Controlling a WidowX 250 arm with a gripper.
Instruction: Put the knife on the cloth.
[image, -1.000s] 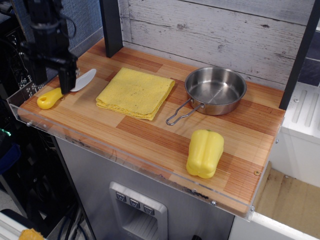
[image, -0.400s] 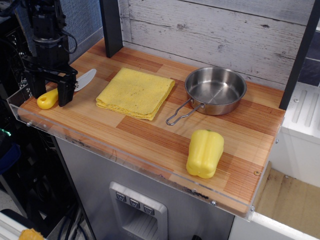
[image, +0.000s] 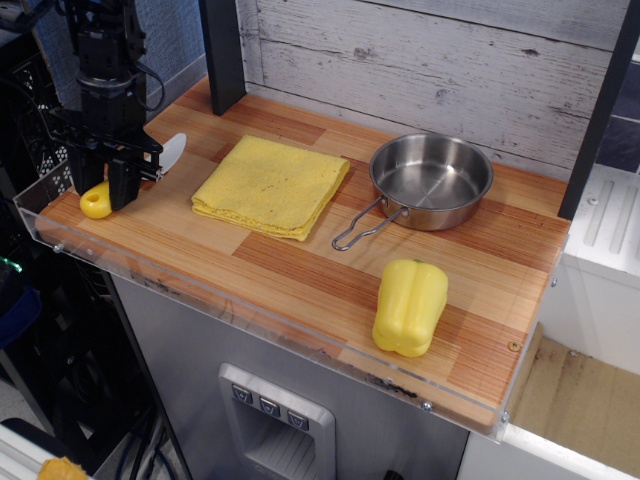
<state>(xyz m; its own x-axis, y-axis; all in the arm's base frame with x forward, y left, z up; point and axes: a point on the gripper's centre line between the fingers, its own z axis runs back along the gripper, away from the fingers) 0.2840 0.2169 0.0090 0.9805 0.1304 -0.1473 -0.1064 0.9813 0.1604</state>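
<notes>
The gripper (image: 100, 190) is down at the far left end of the table (image: 300, 270). Its two black fingers (image: 122, 182) sit narrow on each side of the knife (image: 120, 185), around the yellow handle. I cannot tell if they squeeze it. The knife lies on the wood, blade pointing right. The cloth (image: 270, 185) lies just to its right. Further right are the pan (image: 430, 180) and, nearer, the yellow pepper (image: 410, 305).

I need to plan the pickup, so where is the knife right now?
The knife lies at the far left end of the wooden counter, left of the cloth, with the gripper straddling its handle.
</notes>
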